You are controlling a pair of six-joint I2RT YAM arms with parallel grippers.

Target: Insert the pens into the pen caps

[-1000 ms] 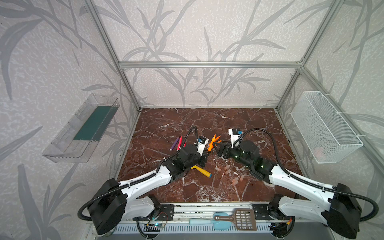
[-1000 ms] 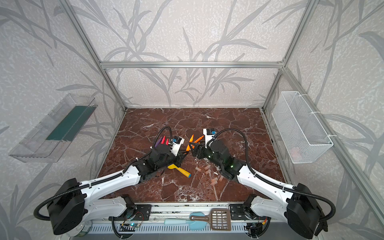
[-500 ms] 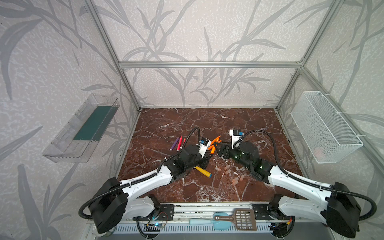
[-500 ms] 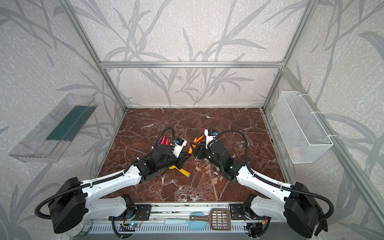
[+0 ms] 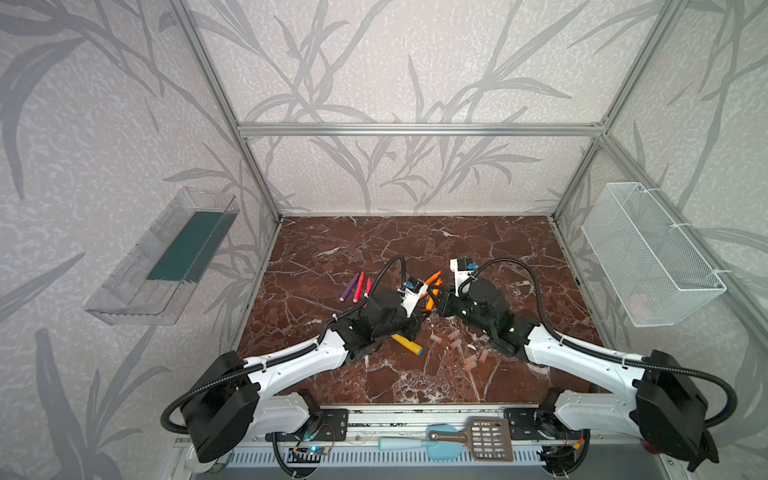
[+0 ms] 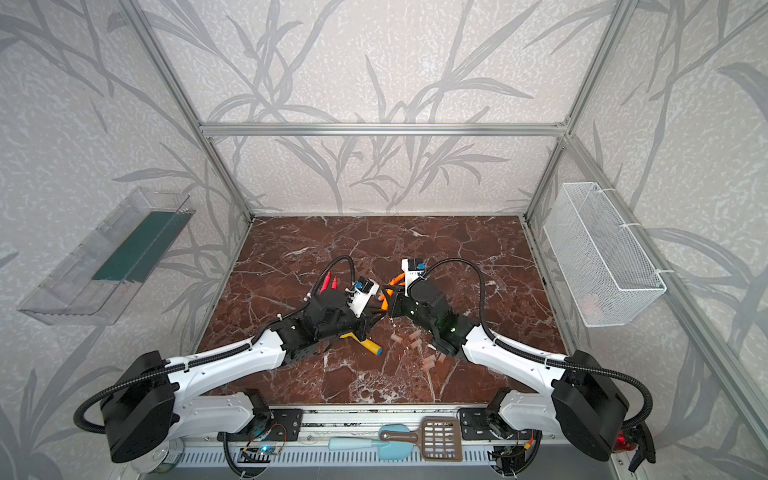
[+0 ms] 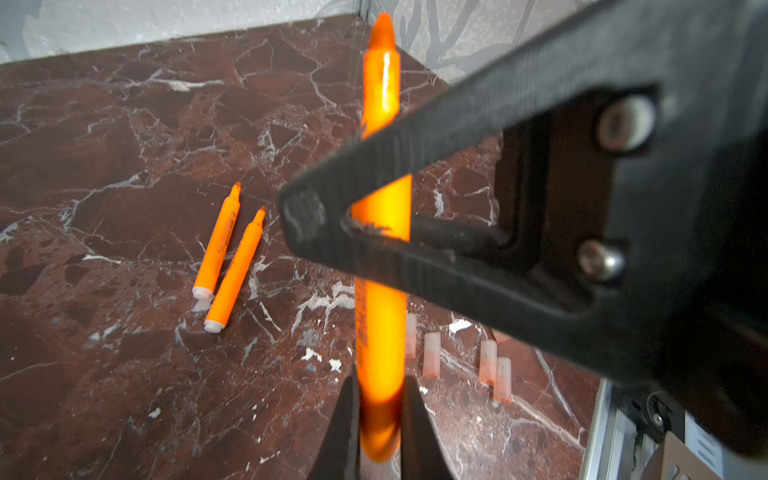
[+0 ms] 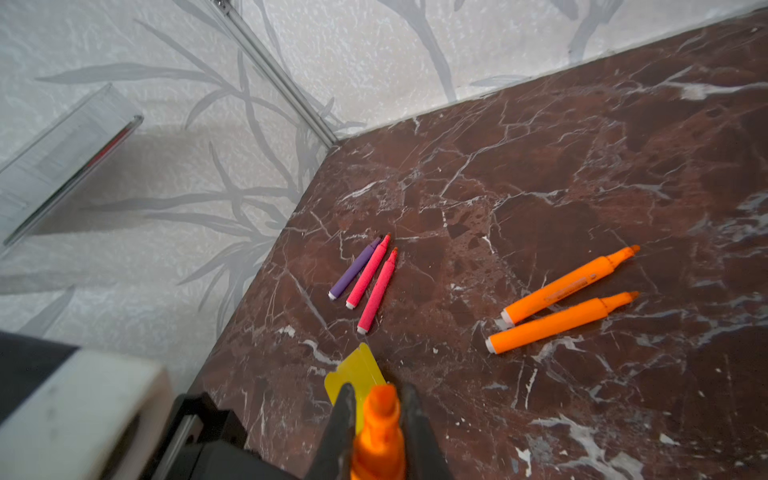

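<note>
Right pincer (image 8: 378, 399) clamps the thin orange plastic marker pen (image 7: 380, 316) near its tip, left pincer (image 7: 380, 382) pinching its butt (both closed tight) above the brown marble tabletop (image 7: 124, 187); mismatched arm motion could wrench it free.

A lab test cell: aluminium frame (image 5: 415, 129), leaf-print panels (image 5: 415, 62), marble tabletop (image 5: 415, 241).

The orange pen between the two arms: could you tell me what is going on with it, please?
Both hands are shut on the same orange pen, held above the marble table. The left hand grips it near its white butt end, and the right hand grips it near its tip. The five other pens and the pen caps lie loose on the table. No pen is capped yet.
</note>
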